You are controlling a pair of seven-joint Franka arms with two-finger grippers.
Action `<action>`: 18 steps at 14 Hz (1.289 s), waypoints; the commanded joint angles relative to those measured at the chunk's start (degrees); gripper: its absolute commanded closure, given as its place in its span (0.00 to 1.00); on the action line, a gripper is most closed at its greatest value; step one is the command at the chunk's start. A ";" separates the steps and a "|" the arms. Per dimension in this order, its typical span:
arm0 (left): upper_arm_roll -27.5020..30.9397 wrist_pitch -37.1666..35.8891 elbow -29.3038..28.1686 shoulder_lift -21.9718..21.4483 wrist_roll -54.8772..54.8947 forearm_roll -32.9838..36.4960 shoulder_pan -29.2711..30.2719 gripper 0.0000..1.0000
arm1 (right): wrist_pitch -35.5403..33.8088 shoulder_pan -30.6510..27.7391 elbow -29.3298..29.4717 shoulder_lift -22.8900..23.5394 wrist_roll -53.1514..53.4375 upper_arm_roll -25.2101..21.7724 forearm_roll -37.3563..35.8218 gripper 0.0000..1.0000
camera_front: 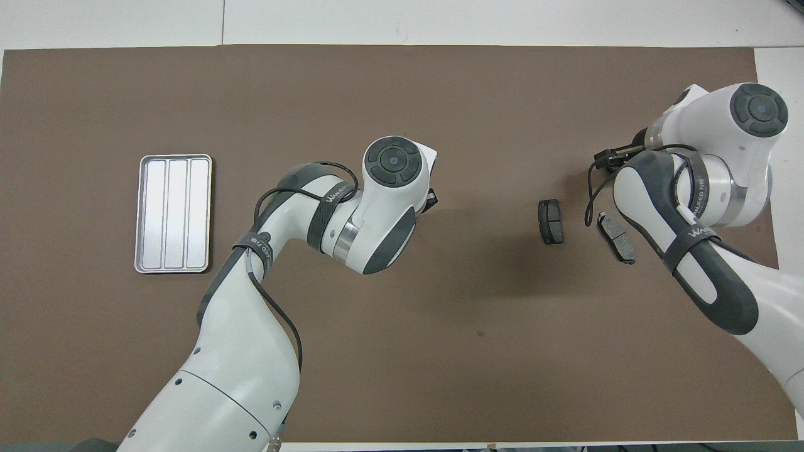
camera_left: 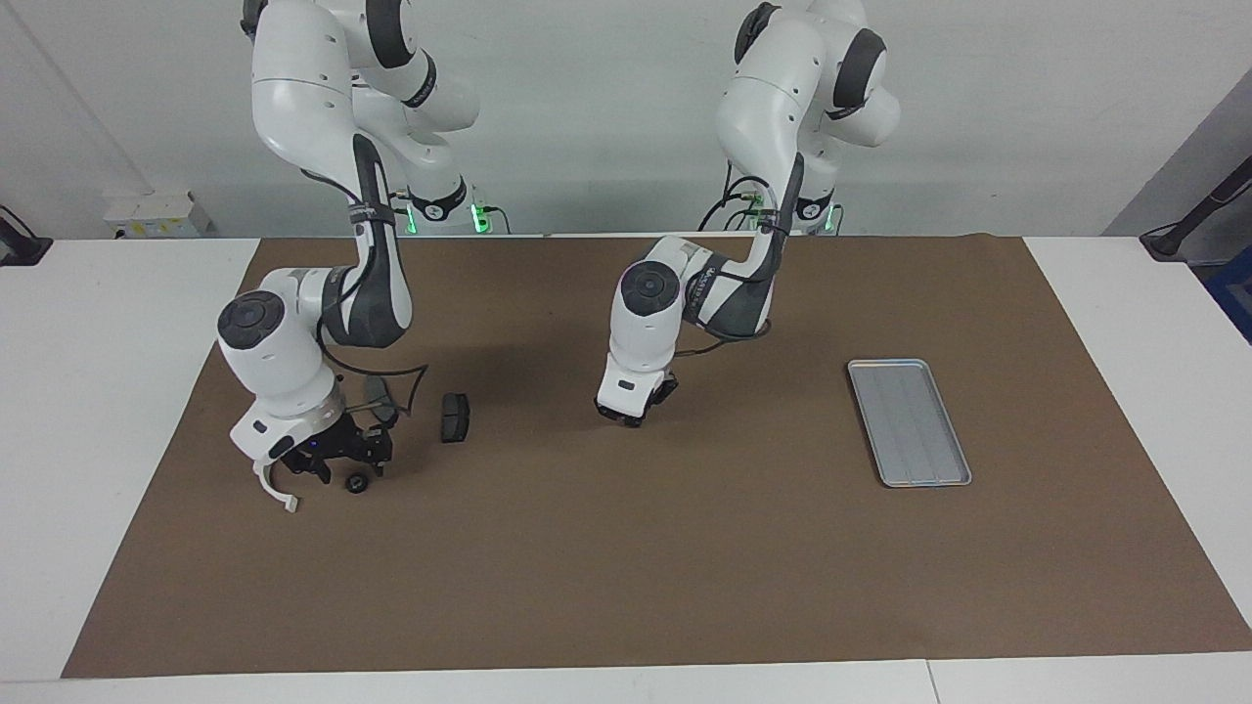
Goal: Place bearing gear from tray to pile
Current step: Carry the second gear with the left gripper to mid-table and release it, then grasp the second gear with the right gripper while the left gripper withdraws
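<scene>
The bearing gear (camera_left: 357,484), a small black round part, lies on the brown mat beside the pile. My right gripper (camera_left: 344,462) hangs just above it, open, with nothing between its fingers. The pile is a white half-ring bracket (camera_left: 278,495) and two dark grey pads (camera_left: 455,417) (camera_left: 380,400); the overhead view shows both pads (camera_front: 551,221) (camera_front: 617,237), while the right arm hides the gear and the bracket there. The silver tray (camera_left: 908,420) (camera_front: 173,213) lies bare toward the left arm's end. My left gripper (camera_left: 631,413) hangs closed on a small part over the middle of the mat.
The brown mat (camera_left: 646,567) covers most of the white table. A black cable loops from the right wrist down over the pad nearest that arm.
</scene>
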 commanded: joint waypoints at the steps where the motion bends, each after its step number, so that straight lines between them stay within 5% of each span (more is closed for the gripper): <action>1: 0.87 2.00 -1.37 -0.55 -0.82 -0.56 -0.95 0.99 | -2.23 0.09 0.20 -2.28 3.32 1.55 0.04 0.25; 5: 0.87 2.53 -1.72 -0.55 -1.00 -0.56 -0.95 0.56 | -4.43 0.87 2.84 -2.54 4.30 2.71 -0.05 0.21; 7: 0.95 2.18 -1.63 -0.55 -1.09 -0.56 -0.95 0.10 | -4.43 0.97 2.66 -2.63 5.35 2.71 -0.05 0.21; 8: 1.13 1.31 -1.02 -0.55 -1.09 -0.47 -0.86 0.00 | -4.34 0.97 2.58 -2.63 5.35 2.71 -0.13 0.20; 10: 2.87 -2.02 0.82 -1.16 -0.91 -0.47 -0.60 0.00 | -3.64 0.62 2.14 -2.63 5.26 2.79 -0.13 0.08; 12: 4.29 -4.22 0.05 -6.58 -0.65 -0.47 1.15 0.00 | -4.51 1.31 2.31 -2.72 7.35 2.79 -0.05 0.08; 18: 4.21 -19.85 -0.40 -21.00 11.53 -0.39 16.08 0.00 | -9.07 15.34 3.53 -3.69 27.72 2.27 -1.19 0.07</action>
